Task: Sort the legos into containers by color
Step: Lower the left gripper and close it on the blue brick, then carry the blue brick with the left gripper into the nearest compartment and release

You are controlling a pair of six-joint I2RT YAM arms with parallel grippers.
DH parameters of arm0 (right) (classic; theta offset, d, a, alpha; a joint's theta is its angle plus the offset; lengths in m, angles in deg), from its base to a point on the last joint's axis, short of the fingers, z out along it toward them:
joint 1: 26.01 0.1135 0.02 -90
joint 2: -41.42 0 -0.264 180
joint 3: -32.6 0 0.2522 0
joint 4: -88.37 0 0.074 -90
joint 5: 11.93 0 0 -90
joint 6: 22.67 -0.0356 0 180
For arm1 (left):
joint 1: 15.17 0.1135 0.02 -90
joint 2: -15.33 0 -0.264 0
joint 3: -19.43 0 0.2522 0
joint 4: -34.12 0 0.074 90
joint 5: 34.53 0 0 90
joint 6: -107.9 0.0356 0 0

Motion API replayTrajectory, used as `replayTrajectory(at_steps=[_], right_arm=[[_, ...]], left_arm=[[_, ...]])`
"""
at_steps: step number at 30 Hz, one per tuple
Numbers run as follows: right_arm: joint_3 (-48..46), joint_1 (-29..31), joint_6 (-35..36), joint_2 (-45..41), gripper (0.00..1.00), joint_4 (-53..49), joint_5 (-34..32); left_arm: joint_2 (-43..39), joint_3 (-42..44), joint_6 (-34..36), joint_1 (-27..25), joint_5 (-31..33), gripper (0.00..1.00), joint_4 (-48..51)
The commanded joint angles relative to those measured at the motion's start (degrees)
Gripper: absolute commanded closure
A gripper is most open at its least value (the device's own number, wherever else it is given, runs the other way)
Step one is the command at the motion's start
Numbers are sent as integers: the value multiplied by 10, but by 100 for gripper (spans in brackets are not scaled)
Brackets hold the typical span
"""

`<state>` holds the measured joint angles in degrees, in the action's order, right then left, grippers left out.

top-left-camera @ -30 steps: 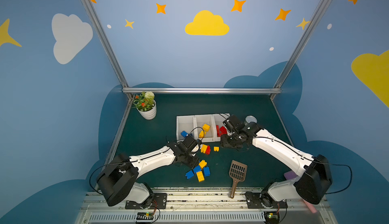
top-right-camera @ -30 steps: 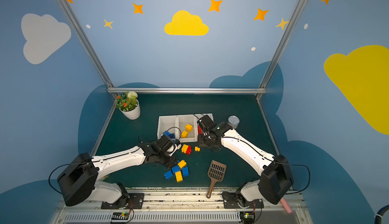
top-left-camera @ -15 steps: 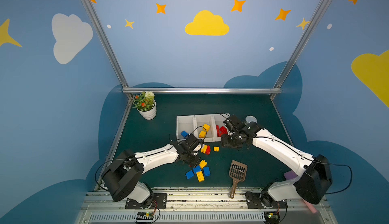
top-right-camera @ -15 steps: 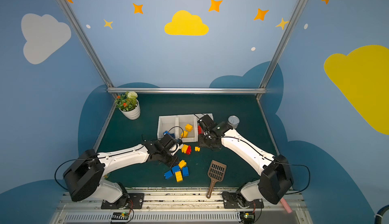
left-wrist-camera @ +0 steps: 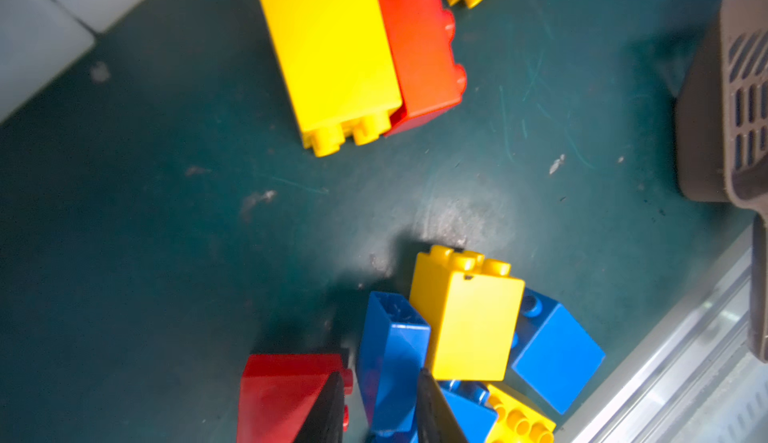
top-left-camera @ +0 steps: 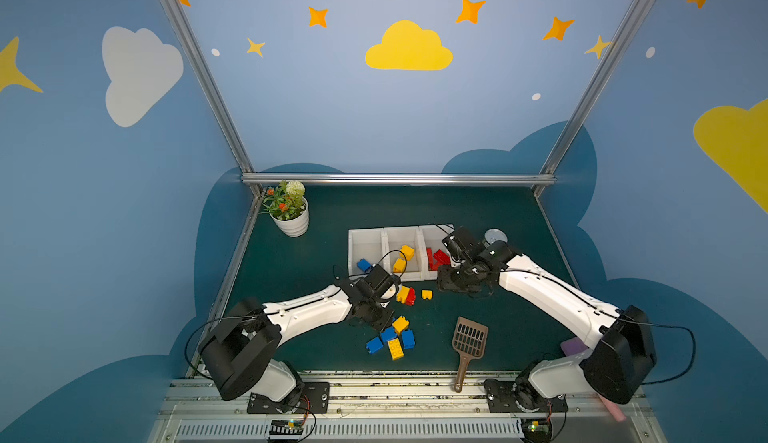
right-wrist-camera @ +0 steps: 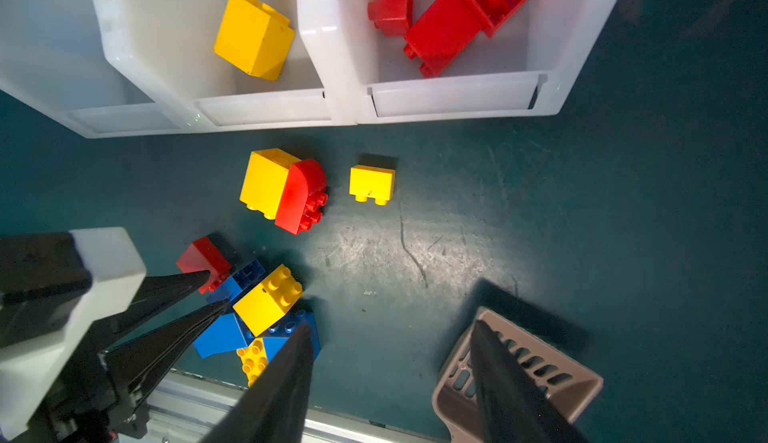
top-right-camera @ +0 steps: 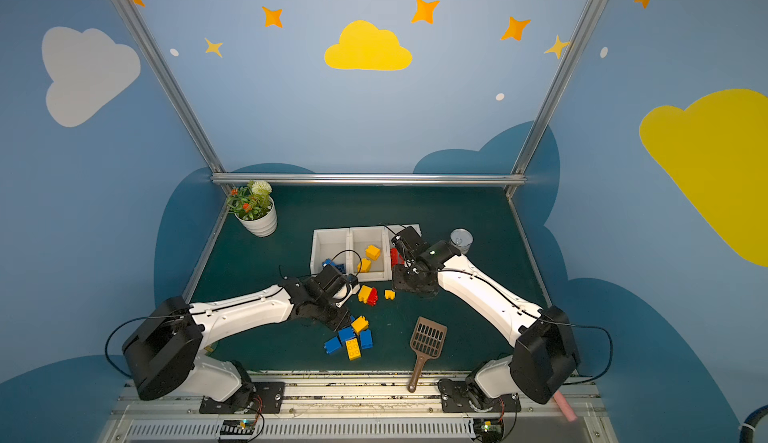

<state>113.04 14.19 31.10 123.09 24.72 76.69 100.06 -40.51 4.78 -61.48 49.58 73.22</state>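
Observation:
Three white containers (top-left-camera: 352,249) stand side by side: one holds a blue lego (top-left-camera: 363,264), the middle one yellow legos (top-left-camera: 406,251), the right one red legos (right-wrist-camera: 449,17). Loose on the mat are a joined yellow and red pair (top-left-camera: 406,295), a small yellow lego (top-left-camera: 427,294) and a blue and yellow pile (top-left-camera: 395,341). My left gripper (left-wrist-camera: 384,407) reaches into that pile, open around an upright blue lego (left-wrist-camera: 390,357), with a red lego (left-wrist-camera: 282,395) against its outer finger. My right gripper (right-wrist-camera: 390,362) hovers open and empty before the red container.
A brown slotted scoop (top-left-camera: 468,343) lies right of the pile, its handle over the front rail. A potted plant (top-left-camera: 291,212) stands at the back left, and a small grey tin (top-left-camera: 495,236) sits behind my right arm.
My left gripper has reached a little further into the pile, open around the blue lego. The right arm has hardly moved.

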Motion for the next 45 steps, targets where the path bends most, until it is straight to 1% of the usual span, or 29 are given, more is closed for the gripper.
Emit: replayTrajectory(at_steps=[1,10,15,19,23,27,29,32,36,40,45], right_arm=[[-7,-2,-3,1,39,-2,2],[-14,-3,-4,-6,40,-2,2],[-16,-3,-6,-9,40,-1,2],[-19,-3,-7,-14,41,-1,-1],[-21,-4,-7,-19,42,-1,-4],[-21,-5,-8,-25,43,-2,-7],[-21,-6,-7,-29,43,-2,-9],[-23,-6,-7,-39,44,-3,-17],[-36,-8,-10,-53,44,6,-21],[-41,-9,-14,-55,44,8,-19],[-44,-9,-15,-56,44,9,-19]], left_arm=[[-9,1,8,-1,1,68,21],[13,-3,9,-2,-1,70,12],[28,-7,8,-3,0,74,5],[34,-12,3,-3,4,79,3],[22,-20,-8,-3,15,83,9],[-1,-48,-17,5,41,85,29],[-17,-65,-18,18,54,85,36],[-44,-88,-24,54,73,85,33],[-62,-103,-26,131,73,84,-4],[-26,-134,-20,189,63,83,-13],[49,-184,-11,218,39,83,-7]])
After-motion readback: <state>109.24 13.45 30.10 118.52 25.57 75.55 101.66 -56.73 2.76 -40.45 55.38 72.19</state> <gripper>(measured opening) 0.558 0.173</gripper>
